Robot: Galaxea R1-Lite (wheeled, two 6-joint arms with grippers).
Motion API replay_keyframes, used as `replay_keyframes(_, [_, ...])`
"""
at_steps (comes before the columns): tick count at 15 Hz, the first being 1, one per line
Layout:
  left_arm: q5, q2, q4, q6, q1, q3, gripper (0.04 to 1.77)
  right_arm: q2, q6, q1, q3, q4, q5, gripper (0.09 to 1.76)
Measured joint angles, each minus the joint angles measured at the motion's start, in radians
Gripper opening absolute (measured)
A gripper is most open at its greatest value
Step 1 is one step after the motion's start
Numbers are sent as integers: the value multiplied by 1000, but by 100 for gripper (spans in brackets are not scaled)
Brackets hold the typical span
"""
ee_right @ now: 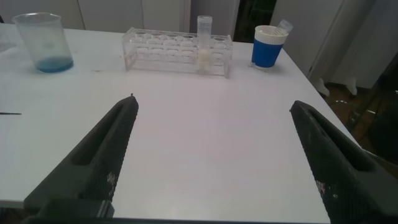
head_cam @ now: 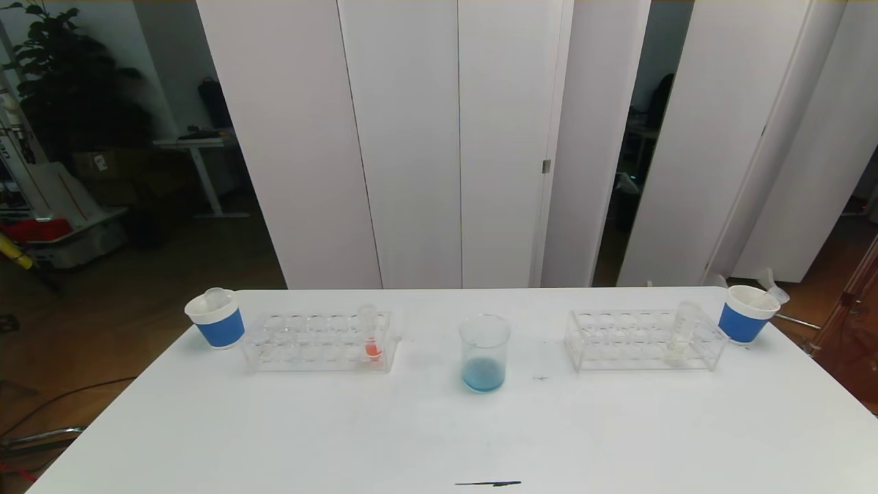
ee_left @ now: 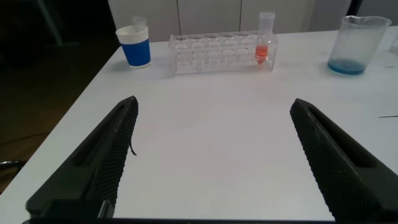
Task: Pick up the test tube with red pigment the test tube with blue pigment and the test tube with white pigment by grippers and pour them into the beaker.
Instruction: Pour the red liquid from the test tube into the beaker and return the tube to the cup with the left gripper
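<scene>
While both tools [ee_left: 211, 155] [ee_right: 211, 155] gape, the beaker [head_cam: 483, 351] stands well ahead.

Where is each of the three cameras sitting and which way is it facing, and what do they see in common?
Head view: high on the robot, facing forward and down at the white table, both racks and the beaker; no arms show.
Left wrist view: on the left arm, low over the table, facing the left rack with the red tube; the open left gripper shows.
Right wrist view: on the right arm, facing the right rack with the white tube; the open right gripper shows.
Shared: all three see the beaker.
</scene>
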Motion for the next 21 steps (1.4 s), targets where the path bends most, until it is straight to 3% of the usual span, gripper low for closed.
replay_keyframes(4, [3, -2, 2, -39, 0, 6, 175, 0, 0, 0, 0, 0, 0, 175])
replay_keyframes(21, [3, -1, 3, -40, 0, 7, 175, 0, 0, 0, 0, 0, 0, 175])
